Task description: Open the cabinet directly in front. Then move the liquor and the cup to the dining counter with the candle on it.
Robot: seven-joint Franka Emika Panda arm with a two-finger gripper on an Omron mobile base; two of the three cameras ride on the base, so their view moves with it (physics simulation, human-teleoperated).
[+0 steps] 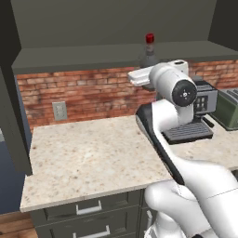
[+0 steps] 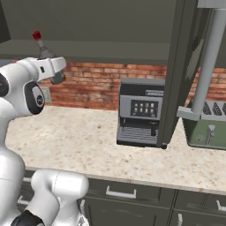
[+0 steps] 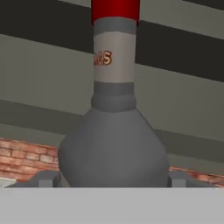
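End effector (image 3: 113, 181) closed, fingers holding the upright liquor (image 3: 114, 127) body.

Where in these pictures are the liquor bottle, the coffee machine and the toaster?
liquor bottle (image 3: 114, 153): hand view, on its wide grey body.
coffee machine (image 2: 142, 108): right base view, on its front button panel.
toaster (image 2: 206, 131): right base view, on its green front face.

You face a red brick wall (image 1: 93, 93) behind a speckled beige worktop (image 1: 88, 158); a coffee machine (image 2: 140, 112), probably a toaster (image 2: 207, 128), drawers (image 1: 88, 209) below.
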